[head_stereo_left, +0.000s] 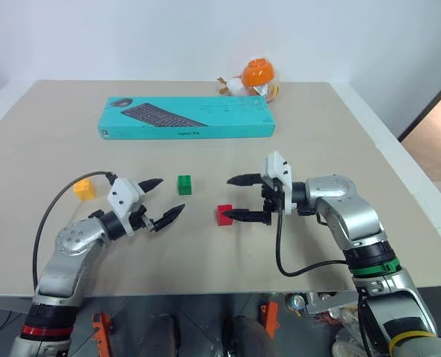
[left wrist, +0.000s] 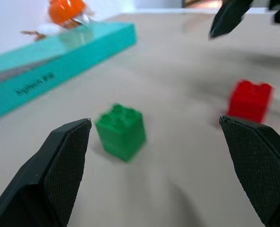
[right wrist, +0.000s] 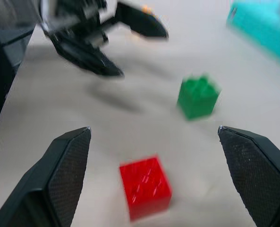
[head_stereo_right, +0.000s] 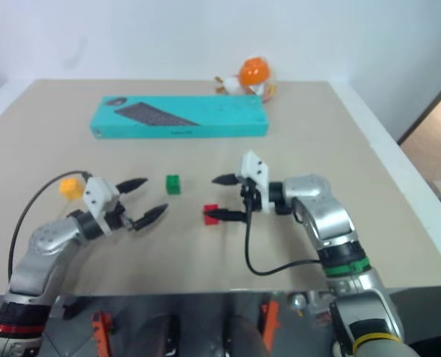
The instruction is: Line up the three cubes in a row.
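Three cubes sit on my worktop [head_stereo_left: 205,253], all placed off the green cube [head_stereo_left: 184,184]: red cube [head_stereo_left: 224,214] just right and nearer me, yellow-orange cube [head_stereo_left: 85,188] well left. My left gripper [head_stereo_left: 163,201] jaws are spread, empty; my right gripper [head_stereo_left: 235,198] jaws are released beside red. Behind green, the teal box [head_stereo_left: 187,117] carries small 'logitech' print.

The orange-and-white toy [head_stereo_left: 254,76] sits partly behind the teal keyboard box [head_stereo_left: 187,117], so its bottom is hidden. The box's small words [left wrist: 34,84] (left wrist view) are blurry but still legible as 'logitech'.
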